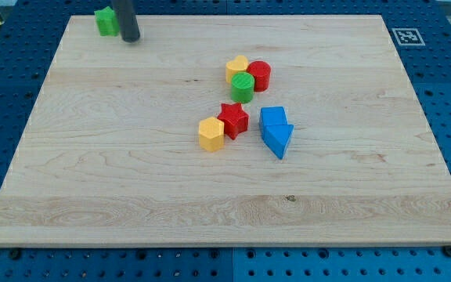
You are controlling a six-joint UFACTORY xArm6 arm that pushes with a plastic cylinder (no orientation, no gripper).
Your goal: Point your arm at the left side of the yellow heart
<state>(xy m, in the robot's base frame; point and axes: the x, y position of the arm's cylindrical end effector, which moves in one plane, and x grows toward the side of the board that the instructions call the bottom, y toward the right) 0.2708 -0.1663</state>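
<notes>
While my tip [131, 39] sits at board's [131, 180] top-left corner, bare rod w/ no jaws, touching green block [106, 21] on its left, yellow heart [237, 68] lies well apart to lower right, touching green cylinder [243, 88] & red cylinder [260, 75].

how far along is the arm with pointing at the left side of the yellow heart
Nothing looks done yet. My tip sits at the view's top left, beside the green block, far from the yellow heart. Left: cross the board to the heart's left side, avoiding the green cylinder just below it.
</notes>
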